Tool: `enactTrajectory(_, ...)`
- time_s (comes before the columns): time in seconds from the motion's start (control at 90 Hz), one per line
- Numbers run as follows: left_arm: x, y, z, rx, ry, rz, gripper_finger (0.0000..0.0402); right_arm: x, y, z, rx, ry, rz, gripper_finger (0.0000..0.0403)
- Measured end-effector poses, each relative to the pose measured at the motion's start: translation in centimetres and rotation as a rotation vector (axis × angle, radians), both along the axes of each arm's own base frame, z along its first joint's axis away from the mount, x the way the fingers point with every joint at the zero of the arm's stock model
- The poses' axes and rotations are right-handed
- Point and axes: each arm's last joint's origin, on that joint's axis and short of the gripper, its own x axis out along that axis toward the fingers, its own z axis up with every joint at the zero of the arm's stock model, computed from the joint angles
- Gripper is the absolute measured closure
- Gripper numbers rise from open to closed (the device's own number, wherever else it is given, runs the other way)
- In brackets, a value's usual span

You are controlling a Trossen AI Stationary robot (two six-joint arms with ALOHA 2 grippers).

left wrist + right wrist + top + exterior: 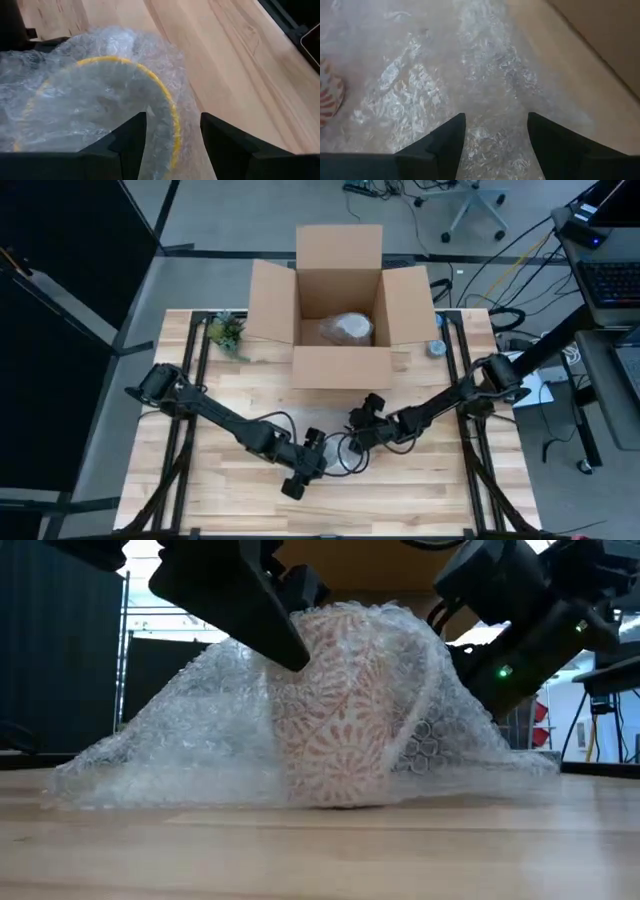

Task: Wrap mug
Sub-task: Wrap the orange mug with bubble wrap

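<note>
High view: an open cardboard box (339, 310) stands at the far edge of the worktop (200, 500), flaps spread, with a pale bubble-wrapped bundle (346, 329) lying on its floor. A small green plant (227, 333) sits at the far left corner beside the box, and a grey roll of tape (437, 347) lies to the box's right. Both arms reach toward the middle of the worktop near its front edge; the left gripper (318, 448) and right gripper (362, 427) are close together over the clear bubble wrap (345, 452).

Low view: the mug (345, 705), white with an orange-red leaf pattern, stands upright on the worktop, draped in the bubble wrap, which spreads like a tent to both sides. Dark arm parts press in at the mug's top from either side.

Left wrist view: the left jaws stand moderately apart, fingers (131, 142) resting over the wrap above the mug's yellow rim (165, 95).

Right wrist view: the right jaws are likewise parted, empty, over flattened wrap, the patterned mug at the edge.
</note>
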Motion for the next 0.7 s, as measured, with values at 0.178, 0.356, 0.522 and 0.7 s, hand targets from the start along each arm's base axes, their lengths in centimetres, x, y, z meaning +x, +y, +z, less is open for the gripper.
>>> enactTrajectory(0.178, 0.01, 0.00, 0.00, 0.000, -0.001, 0.000, 0.0226, 0.15, 0.11, 0.11, 0.013, -0.015, 0.017, 0.0202)
enactTrajectory(0.356, 0.00, 0.00, -0.01, 0.002, -0.001, -0.001, 0.0228, 0.34, 0.13, 0.27, 0.016, -0.037, 0.023, 0.0202)
enactTrajectory(0.522, 0.00, 0.04, -0.02, 0.007, -0.001, 0.003, 0.0288, 0.47, 0.24, 0.35, 0.034, -0.049, 0.041, 0.0202)
enactTrajectory(0.7, -0.10, -0.05, 0.02, -0.019, 0.010, 0.024, 0.0385, 0.48, 0.36, 0.68, 0.054, -0.046, 0.082, 0.0202)
